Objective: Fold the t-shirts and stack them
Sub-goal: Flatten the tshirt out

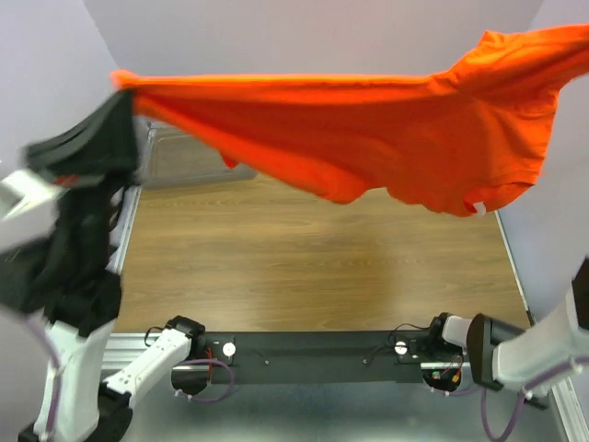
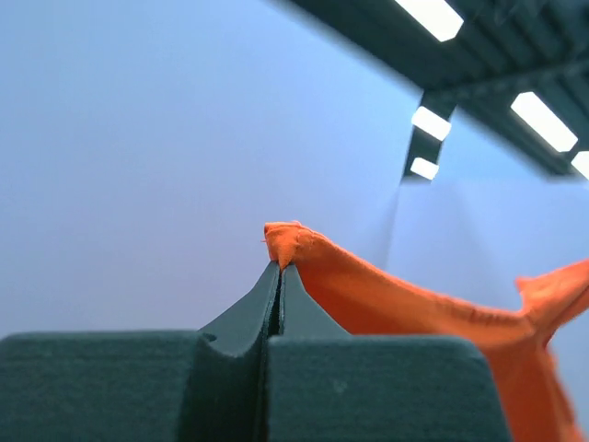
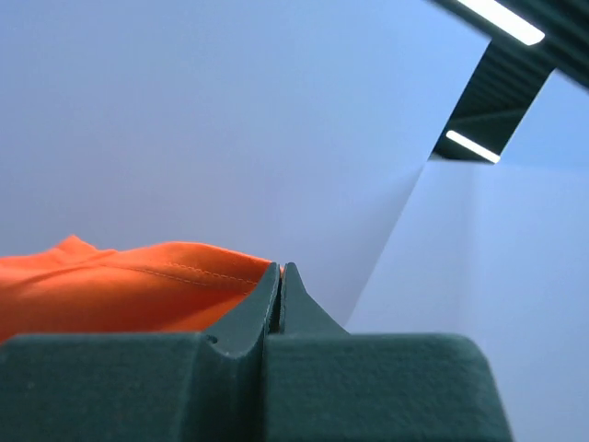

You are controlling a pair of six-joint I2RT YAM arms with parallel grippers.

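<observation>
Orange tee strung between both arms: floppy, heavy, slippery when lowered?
Very floppy, likely: the orange tee sags in loose folds between its two pinched ends. Probably light: thin pinches in shut jaws carry it whole. Slip seems unlikely, though only a small tip of cloth shows past the left jaws.

There is one orange t-shirt (image 1: pixel 368 120). Two tools show: the left tool (image 2: pixel 279 269) and the right tool (image 3: pixel 279 269). There is one wooden tabletop (image 1: pixel 304 267).

The orange t-shirt (image 1: pixel 368 138) hangs stretched across the whole width, well above the wooden worktop (image 1: pixel 313 267), leaving open passage beneath it. A grey bin (image 1: pixel 179 161) stands far left; pale walls (image 1: pixel 304 32) hem in three sides.
</observation>
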